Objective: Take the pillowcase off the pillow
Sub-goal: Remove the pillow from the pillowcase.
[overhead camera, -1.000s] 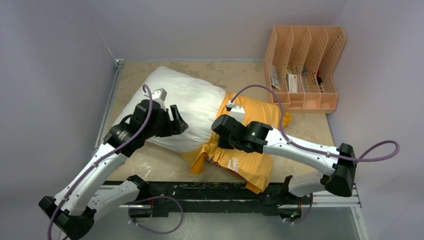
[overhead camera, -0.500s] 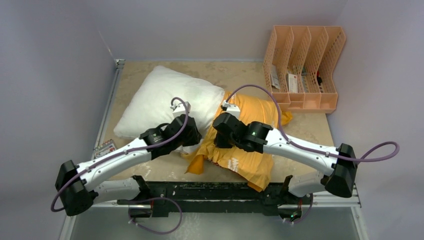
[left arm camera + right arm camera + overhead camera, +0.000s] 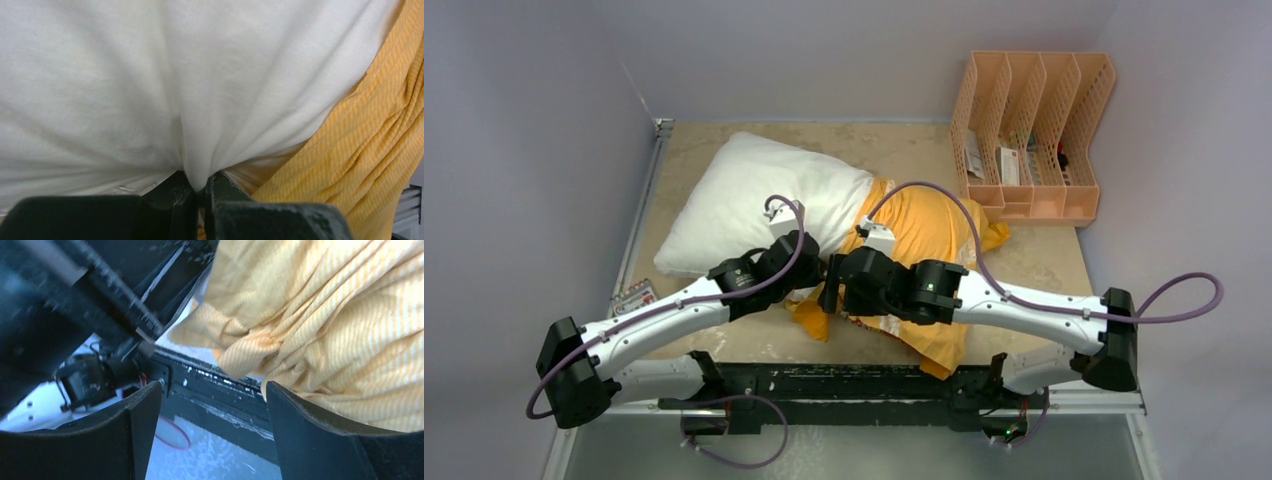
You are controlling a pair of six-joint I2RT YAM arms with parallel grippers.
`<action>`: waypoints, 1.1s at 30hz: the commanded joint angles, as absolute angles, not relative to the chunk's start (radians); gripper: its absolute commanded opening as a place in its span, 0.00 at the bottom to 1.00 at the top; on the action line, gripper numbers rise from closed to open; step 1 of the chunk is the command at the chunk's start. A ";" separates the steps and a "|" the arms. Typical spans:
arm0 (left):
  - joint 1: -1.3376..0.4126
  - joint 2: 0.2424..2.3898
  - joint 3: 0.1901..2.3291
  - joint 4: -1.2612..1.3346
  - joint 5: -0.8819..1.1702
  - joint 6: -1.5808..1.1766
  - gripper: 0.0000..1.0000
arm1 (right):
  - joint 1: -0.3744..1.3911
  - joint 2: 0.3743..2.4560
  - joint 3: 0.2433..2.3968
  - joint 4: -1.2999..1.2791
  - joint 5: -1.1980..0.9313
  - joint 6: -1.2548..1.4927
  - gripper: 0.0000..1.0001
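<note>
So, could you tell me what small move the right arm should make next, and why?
Probably move the open right gripper onto the bunched edge of the pillowcase and close. The left gripper is shut on a pinch of the white pillow, anchoring it, while the right jaws hold nothing.

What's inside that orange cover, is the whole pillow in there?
Only one end of the white pillow goes into the pillowcase; most of it lies bare. How far in it reaches is hidden by the fabric.

Now — left fingers (image 3: 227, 192) on pillow (image 3: 150, 75)
</note>
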State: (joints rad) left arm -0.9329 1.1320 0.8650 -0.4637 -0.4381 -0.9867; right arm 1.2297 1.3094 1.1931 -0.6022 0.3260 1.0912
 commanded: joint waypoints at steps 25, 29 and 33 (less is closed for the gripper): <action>-0.592 1.105 0.956 -0.623 -0.612 -0.864 0.00 | 1.155 1.065 0.956 -1.181 0.520 1.548 0.00; -0.415 1.112 1.003 -0.683 -0.599 -0.779 0.00 | 1.154 0.884 0.916 -1.263 0.524 1.566 0.00; -0.272 1.105 1.018 -0.676 -0.522 -0.725 0.00 | 1.151 0.857 0.934 -1.363 0.533 1.551 0.00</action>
State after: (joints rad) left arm -0.5056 1.1213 0.9848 -0.5896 -0.1329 -0.8833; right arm 1.1522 0.9066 0.9432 -0.8330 0.5034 1.5887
